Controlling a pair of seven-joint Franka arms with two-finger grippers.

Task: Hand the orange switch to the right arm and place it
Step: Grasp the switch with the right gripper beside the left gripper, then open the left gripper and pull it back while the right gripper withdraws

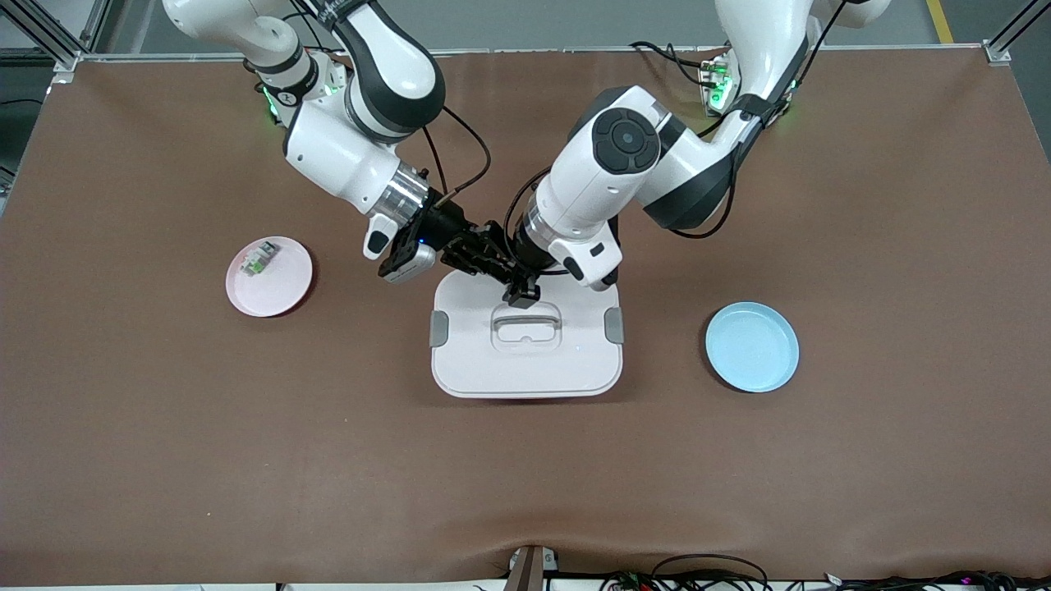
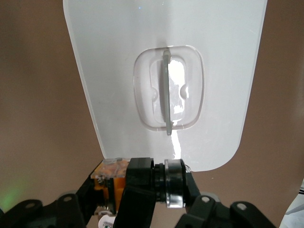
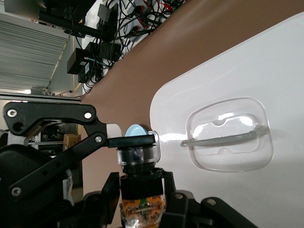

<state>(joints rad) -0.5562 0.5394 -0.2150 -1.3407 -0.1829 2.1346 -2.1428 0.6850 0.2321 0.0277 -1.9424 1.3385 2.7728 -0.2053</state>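
Observation:
The orange switch (image 1: 495, 261) is a small black cylinder with an orange end, held in the air over the edge of the white tray (image 1: 525, 365) farther from the front camera. My left gripper (image 1: 511, 279) is shut on it lengthwise: in the left wrist view (image 2: 142, 186) one finger meets its orange end (image 2: 110, 176) and the other its silver ring. My right gripper (image 1: 475, 253) closes on the black body from the sides; in the right wrist view (image 3: 141, 190) its fingers (image 3: 110, 187) press the switch (image 3: 141, 176).
A pink plate (image 1: 275, 287) holding a small grey-white piece with a green part (image 1: 259, 258) lies toward the right arm's end. A blue plate (image 1: 752, 346) lies toward the left arm's end. The white tray has a clear handle recess (image 2: 168, 88).

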